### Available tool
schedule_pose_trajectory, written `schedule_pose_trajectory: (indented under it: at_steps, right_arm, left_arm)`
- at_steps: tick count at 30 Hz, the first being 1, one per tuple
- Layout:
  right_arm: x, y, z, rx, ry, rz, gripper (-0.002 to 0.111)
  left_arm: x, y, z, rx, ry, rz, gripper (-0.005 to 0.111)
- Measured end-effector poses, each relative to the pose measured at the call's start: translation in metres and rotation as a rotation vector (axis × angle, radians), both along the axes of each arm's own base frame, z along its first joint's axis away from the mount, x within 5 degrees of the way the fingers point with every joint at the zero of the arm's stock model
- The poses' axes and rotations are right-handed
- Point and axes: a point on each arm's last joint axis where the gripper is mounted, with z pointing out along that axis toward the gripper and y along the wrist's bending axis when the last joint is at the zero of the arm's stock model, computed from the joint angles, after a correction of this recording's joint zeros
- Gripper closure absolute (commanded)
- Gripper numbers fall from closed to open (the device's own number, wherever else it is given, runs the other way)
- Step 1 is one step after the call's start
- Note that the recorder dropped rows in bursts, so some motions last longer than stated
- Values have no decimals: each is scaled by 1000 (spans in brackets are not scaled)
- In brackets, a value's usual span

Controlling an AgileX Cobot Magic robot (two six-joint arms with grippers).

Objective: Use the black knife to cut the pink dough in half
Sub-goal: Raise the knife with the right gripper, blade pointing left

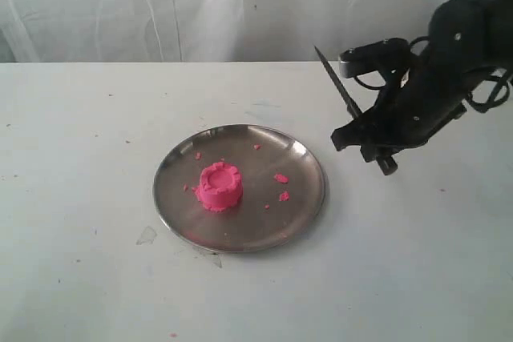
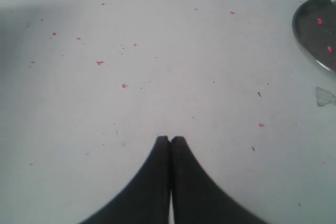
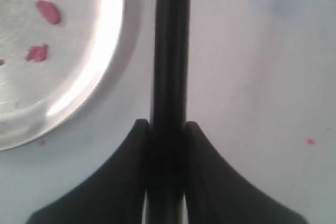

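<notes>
Nearest us in the exterior view is the steel plate (image 1: 309, 198) on the white table (image 1: 80, 278), with the pink dough (image 1: 220, 187) sitting on it as one whole round mound, loose crumbs around it. Off the plate's right edge our right gripper (image 1: 361, 130) carries the black knife (image 1: 340, 86), raised above the table with its point aimed up and away.

Our left wrist view shows the left gripper (image 2: 170, 140) with its fingers pressed together on nothing, over bare, crumb-speckled table; only the plate's rim shows at the frame edge.

Our right wrist view shows the jaws clamped on the knife's handle, beside the plate's rim.

We judge the grasp done; carrying the blade over the dough and cutting remain.
</notes>
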Motion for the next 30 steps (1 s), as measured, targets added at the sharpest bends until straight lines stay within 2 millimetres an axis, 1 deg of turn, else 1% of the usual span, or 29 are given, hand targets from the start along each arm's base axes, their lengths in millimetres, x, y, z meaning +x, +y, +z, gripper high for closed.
schedule_pose_trajectory:
  at_steps: [4, 6, 8, 13, 15, 16, 19, 21, 27, 28, 30]
  right_arm:
    - [-1, -19, 0, 122, 91, 60, 108]
    - [-5, -25, -1, 148, 148, 109, 108]
    - [-12, -24, 0, 184, 211, 196, 108]
    - [-27, 0, 8, 383, 289, 385, 108]
    - [-32, 7, 10, 412, 310, 423, 108]
    - [-34, 12, 10, 419, 319, 434, 108]
    - [-35, 19, 10, 429, 329, 408, 108]
    - [-36, 23, 10, 428, 330, 401, 108]
    - [-38, 37, 10, 422, 312, 405, 108]
    - [-39, 38, 10, 421, 309, 409, 108]
    - [-40, 42, 10, 418, 308, 420, 108]
  left_arm:
    - [0, 0, 0, 0, 0, 0, 107]
    - [0, 0, 0, 0, 0, 0, 107]
    - [0, 0, 0, 0, 0, 0, 107]
    - [0, 0, 0, 0, -4, 0, 107]
    - [1, 0, 2, -9, -28, 4, 107]
    - [2, 0, 4, -41, -56, 12, 107]
    - [4, -2, 12, -224, -160, 52, 107]
    - [5, -2, 17, -312, -224, 75, 107]
    - [6, 0, 26, -359, -325, 92, 107]
    - [6, 1, 28, -358, -353, 95, 107]
    - [6, 4, 38, -349, -462, 104, 107]
